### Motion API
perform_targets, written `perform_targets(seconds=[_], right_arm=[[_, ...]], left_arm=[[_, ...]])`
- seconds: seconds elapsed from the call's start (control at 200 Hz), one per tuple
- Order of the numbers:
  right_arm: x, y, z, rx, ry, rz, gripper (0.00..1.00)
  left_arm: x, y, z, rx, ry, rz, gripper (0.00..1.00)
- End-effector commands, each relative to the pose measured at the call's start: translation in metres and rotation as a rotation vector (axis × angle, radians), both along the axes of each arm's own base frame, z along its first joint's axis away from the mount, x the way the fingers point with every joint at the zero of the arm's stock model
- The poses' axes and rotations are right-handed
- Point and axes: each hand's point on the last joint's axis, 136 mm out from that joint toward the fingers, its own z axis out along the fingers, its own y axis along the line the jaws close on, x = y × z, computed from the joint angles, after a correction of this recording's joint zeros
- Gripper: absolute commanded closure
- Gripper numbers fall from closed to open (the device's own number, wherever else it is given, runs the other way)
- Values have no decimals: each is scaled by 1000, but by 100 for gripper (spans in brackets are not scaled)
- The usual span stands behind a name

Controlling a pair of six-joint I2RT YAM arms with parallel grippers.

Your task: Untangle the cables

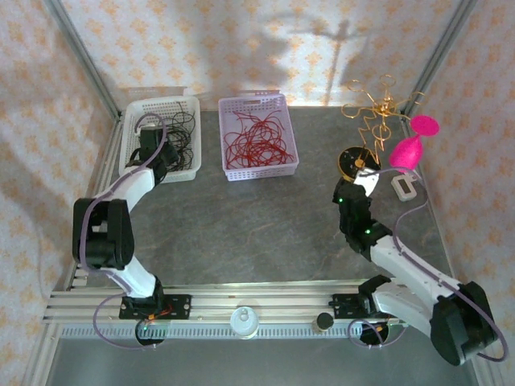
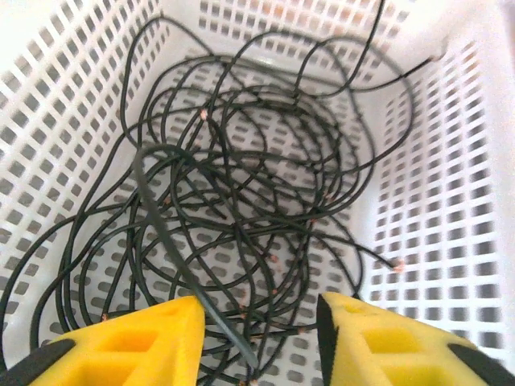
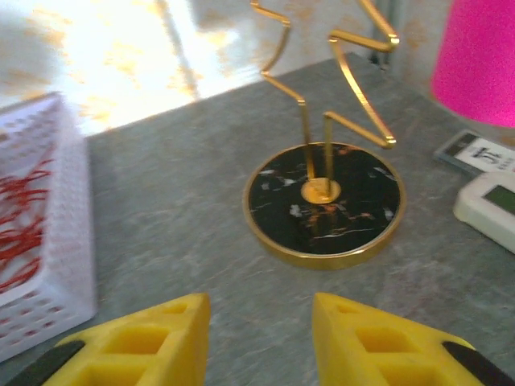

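Black cables [image 2: 241, 185] lie in loose coils inside the white basket [image 1: 137, 112] at the back left. My left gripper [image 2: 259, 338] hangs open just above them; one black strand slants across the gap beside the left finger, loose, not pinched. Red cables [image 1: 257, 138] fill the lilac basket [image 1: 283, 108] next to it, and they also peek in at the left of the right wrist view [image 3: 20, 217]. My right gripper [image 3: 261, 342] stands open over bare table, short of the gold ornament's black round base [image 3: 326, 205], with nothing between its fingers.
The gold wire ornament [image 1: 378, 108] stands at the back right with a pink cup [image 1: 409, 149] and a small white device [image 1: 404, 186] beside it. The enclosure's papered walls and metal posts close in the back and sides. Grey table [image 1: 257, 225] stretches between the arms.
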Motion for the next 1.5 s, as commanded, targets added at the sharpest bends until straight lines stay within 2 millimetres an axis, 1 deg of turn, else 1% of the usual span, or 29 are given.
perform_targets(seconds=[0.0,0.095,0.145,0.195,0.23,0.335,0.395,0.41,0.465,0.571,0.696,0.786,0.841,0.876,0.901,0.971,1.041,1.146,1.206,1.251,1.261,1.286,1.346,1.401,1.416,1.431,1.451,1.461,1.497], right_arm=[[15,-17,5,-23,-1,-57,57],[24,-35,-5,-62,19,-100,53],[28,-40,-12,-92,22,-77,50],[28,-46,-16,-124,10,-67,48],[27,-49,-15,-140,-16,-51,47],[17,-62,-14,-144,-101,-46,44],[10,-70,-13,-125,-157,-43,42],[8,-71,-13,-119,-167,-41,42],[1,-78,-11,-103,-215,-50,40],[-2,-82,-13,-77,-250,-38,39],[-4,-81,-23,-64,-257,-28,39],[-1,-78,-23,-67,-264,-7,38],[0,-76,-18,-71,-295,8,38],[2,-75,-12,-68,-325,16,38],[5,-74,-17,-65,-313,24,37],[16,-69,-16,-49,-318,56,37],[28,-62,-23,-32,-294,107,37],[31,-52,-38,-35,-296,166,37],[31,-50,-36,-37,-318,179,36],[36,-49,-42,-39,-270,183,34],[37,-50,-43,-37,-261,180,31],[40,-51,-45,-36,-253,170,28],[48,-57,-48,-28,-230,134,25],[48,-56,-48,-40,-222,128,22],[48,-56,-48,-40,-225,127,20],[48,-56,-49,-42,-221,126,14],[49,-57,-49,-41,-216,124,2],[49,-56,-50,-43,-213,124,0],[48,-57,-49,-44,-218,123,0]], left_arm=[[-3,-19,43,-38,-143,-52,48],[-21,-36,56,-39,-186,-92,43],[-31,-44,61,-41,-205,-112,41],[-41,-49,64,-42,-216,-131,40],[-48,-51,66,-44,-221,-136,39],[-68,-59,63,-66,-233,-164,38],[-78,-62,57,-83,-239,-177,38],[-80,-63,59,-87,-246,-179,38],[-87,-63,53,-94,-246,-180,38],[-94,-63,42,-95,-230,-182,38],[-99,-67,31,-97,-217,-203,38],[-103,-70,24,-99,-217,-227,38],[-104,-72,20,-101,-218,-238,38],[-105,-73,18,-106,-218,-248,38],[-106,-74,16,-108,-219,-250,38],[-107,-76,12,-118,-222,-257,38],[-109,-76,7,-123,-218,-259,38],[-111,-74,0,-113,-198,-253,38],[-112,-73,0,-99,-192,-249,38],[-113,-70,1,-87,-192,-241,37],[-113,-69,2,-84,-192,-238,37],[-114,-68,3,-76,-194,-233,36],[-114,-65,7,-56,-208,-226,31],[-114,-61,12,-31,-225,-216,21],[-114,-60,14,-22,-231,-213,18],[-114,-58,15,-13,-236,-208,16],[-114,-56,16,5,-243,-199,14],[-114,-54,17,14,-246,-194,14],[-115,-48,19,52,-261,-171,11]])
